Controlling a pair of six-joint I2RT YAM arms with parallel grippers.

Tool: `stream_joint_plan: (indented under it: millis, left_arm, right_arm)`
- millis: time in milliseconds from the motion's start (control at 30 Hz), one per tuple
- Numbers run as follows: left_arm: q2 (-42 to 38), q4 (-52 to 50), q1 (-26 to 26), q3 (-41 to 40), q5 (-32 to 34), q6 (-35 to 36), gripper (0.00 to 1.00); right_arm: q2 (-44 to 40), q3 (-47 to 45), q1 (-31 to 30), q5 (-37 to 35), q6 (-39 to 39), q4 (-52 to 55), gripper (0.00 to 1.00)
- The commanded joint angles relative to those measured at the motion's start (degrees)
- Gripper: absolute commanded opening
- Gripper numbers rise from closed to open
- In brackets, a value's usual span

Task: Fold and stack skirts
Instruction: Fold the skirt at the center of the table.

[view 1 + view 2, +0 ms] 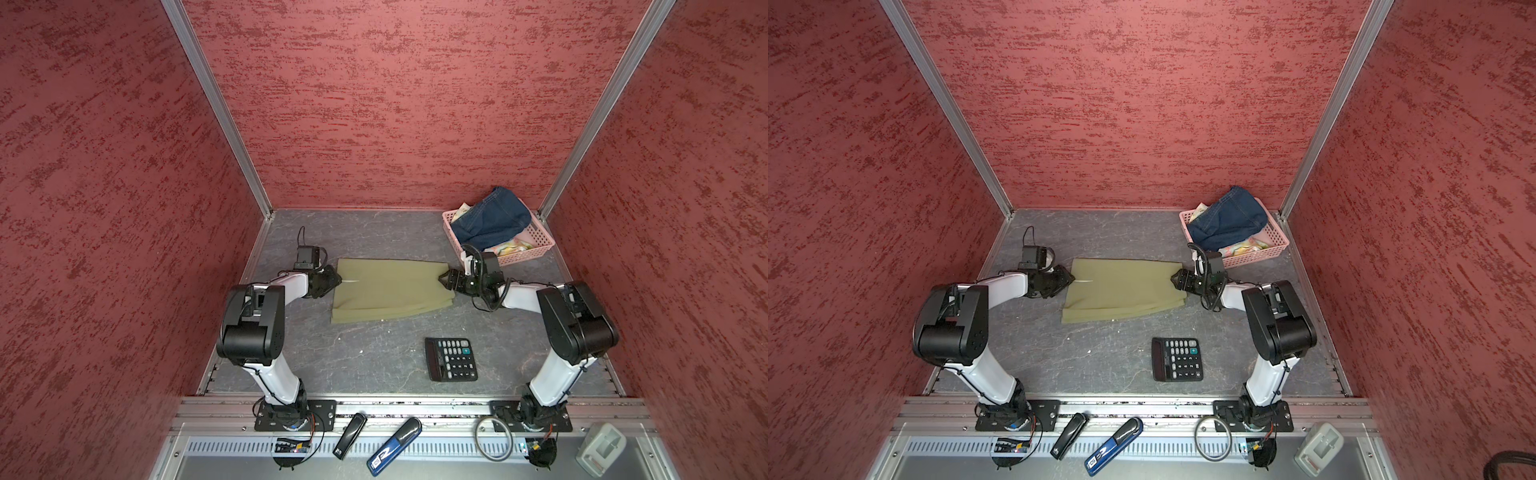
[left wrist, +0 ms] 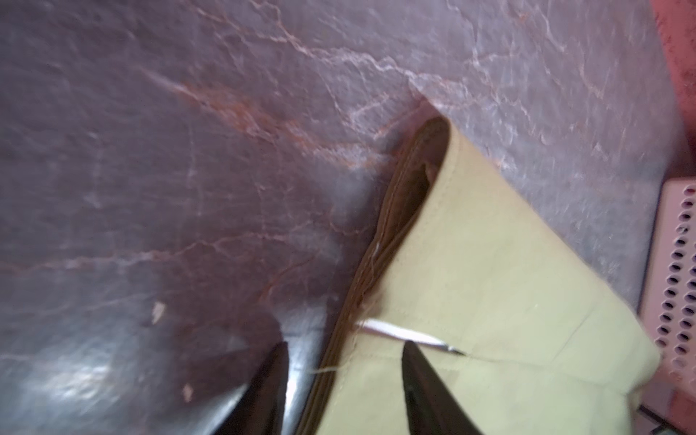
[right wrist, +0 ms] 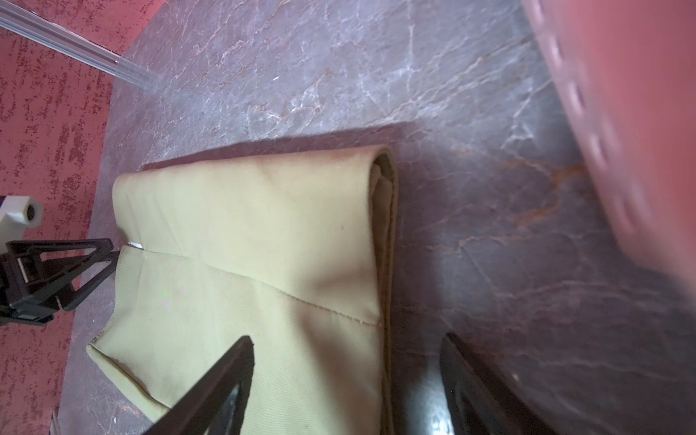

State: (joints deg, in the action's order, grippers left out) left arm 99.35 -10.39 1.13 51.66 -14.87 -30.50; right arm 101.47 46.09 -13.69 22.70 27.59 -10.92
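An olive-green skirt (image 1: 390, 291) (image 1: 1121, 291) lies folded flat mid-table. My left gripper (image 1: 338, 281) (image 2: 344, 350) is at its left edge, open; one finger (image 2: 422, 376) is over the cloth by a white tag (image 2: 399, 333), the other over the table. At the skirt's (image 3: 263, 233) right edge my right gripper (image 1: 442, 279) (image 3: 348, 339) is open and straddles the folded edge. A denim skirt (image 1: 490, 224) (image 1: 1225, 220) is heaped in the pink basket (image 1: 544, 243) over a floral skirt (image 1: 513, 245).
The basket (image 1: 1279, 241) stands at the back right corner, close behind my right wrist. A black calculator (image 1: 452, 359) lies in front of the olive skirt. Two staplers, a ring and a tape dispenser rest on the front rail. Red walls enclose three sides.
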Motion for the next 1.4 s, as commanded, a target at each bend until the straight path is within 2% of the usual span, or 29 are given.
stream_joint_plan:
  millis: [0, 267, 333, 533, 633, 700, 833, 1367]
  left_arm:
    - [1.9, -1.8, -0.4, 1.1, -1.2, 2.0, 0.36]
    - [4.1, -6.0, -0.2, 3.3, 0.6, 2.5, 0.18]
    - [4.9, -6.9, -0.2, 4.0, 0.8, 2.5, 0.11]
    - [6.3, -8.0, -0.2, 5.4, 0.3, 2.9, 0.07]
    - [6.4, -8.2, -0.2, 5.6, 0.4, 2.9, 0.06]
    - [6.5, -8.2, -0.2, 5.6, 0.5, 2.9, 0.01]
    - [6.5, -8.4, -0.2, 5.7, 0.8, 2.9, 0.00]
    - [6.5, -8.6, 0.2, 5.9, 1.5, 2.9, 0.00]
  right_arm:
    - [2.9, -0.9, 0.4, -2.2, -0.9, 5.2, 0.78]
    - [3.7, -0.1, 0.4, -1.7, -0.9, 4.5, 0.78]
    - [3.8, 0.0, 0.4, -2.0, -1.0, 4.5, 0.77]
    - [4.3, 0.0, 0.3, -2.4, 0.3, 3.9, 0.76]
    - [4.4, 0.2, 0.4, -2.9, 0.7, 3.7, 0.73]
    - [4.3, 0.3, 0.3, -3.1, 0.9, 3.2, 0.67]
    - [4.2, 0.3, 0.4, -1.2, 1.6, 0.9, 0.56]
    - [8.3, 2.8, 0.2, 4.9, 1.3, -0.5, 0.56]
